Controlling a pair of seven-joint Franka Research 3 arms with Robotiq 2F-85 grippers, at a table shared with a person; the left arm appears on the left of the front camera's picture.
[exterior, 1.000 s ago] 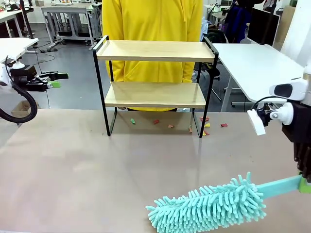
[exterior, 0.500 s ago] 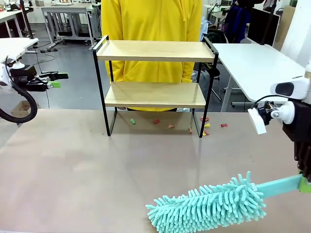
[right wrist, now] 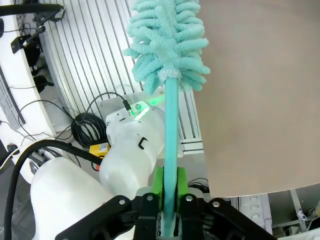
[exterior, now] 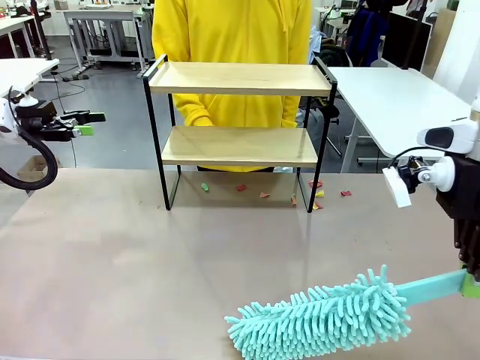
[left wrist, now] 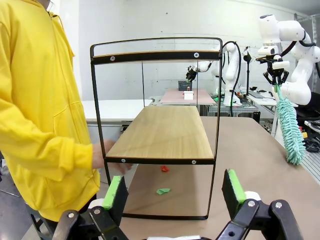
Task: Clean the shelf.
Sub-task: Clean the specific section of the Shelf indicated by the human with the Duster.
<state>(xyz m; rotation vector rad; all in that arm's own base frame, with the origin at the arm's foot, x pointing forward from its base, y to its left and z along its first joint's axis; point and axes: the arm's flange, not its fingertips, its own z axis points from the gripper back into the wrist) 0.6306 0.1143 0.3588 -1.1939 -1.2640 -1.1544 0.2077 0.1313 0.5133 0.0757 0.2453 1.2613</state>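
Observation:
The shelf (exterior: 240, 79) stands at the far middle of the table, with two light wooden boards in a black frame, both bare. In the left wrist view the shelf (left wrist: 165, 132) appears end-on. My left gripper (exterior: 86, 124) hovers open off the table's left side, level with the shelf; its green pads (left wrist: 115, 192) are spread with nothing between them. My right gripper (exterior: 472, 286) is shut on the handle of a turquoise fluffy duster (exterior: 322, 319), whose head lies low over the table's front right. The right wrist view shows the duster (right wrist: 167, 40) and my right gripper (right wrist: 169, 200) clamped on its handle.
Several small coloured paper scraps (exterior: 262, 195) lie on the beige table (exterior: 112, 255) under and right of the shelf. A person in a yellow hoodie (exterior: 232, 30) stands right behind it, one hand (left wrist: 102, 155) near the lower board. A white table (exterior: 390, 97) stands at the back right.
The person behind the shelf has shifted very slightly. Both arms and the duster hold still.

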